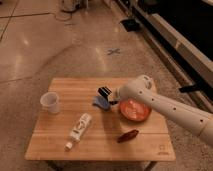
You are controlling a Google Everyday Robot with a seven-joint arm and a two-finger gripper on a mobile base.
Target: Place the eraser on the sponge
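Note:
The blue sponge (101, 103) lies near the middle of the wooden table (150, 147). Just above its far edge hangs the black eraser (104, 91) with a pale stripe, held in my gripper (108, 94), which is shut on it. The white arm (165, 107) reaches in from the right, passing over the orange bowl. Whether the eraser touches the sponge I cannot tell.
An orange bowl (134, 111) sits right of the sponge, partly under the arm. A dark red elongated object (128, 135) lies in front of the bowl. A white bottle (77, 131) lies front left, and a clear cup (50, 102) stands at the left.

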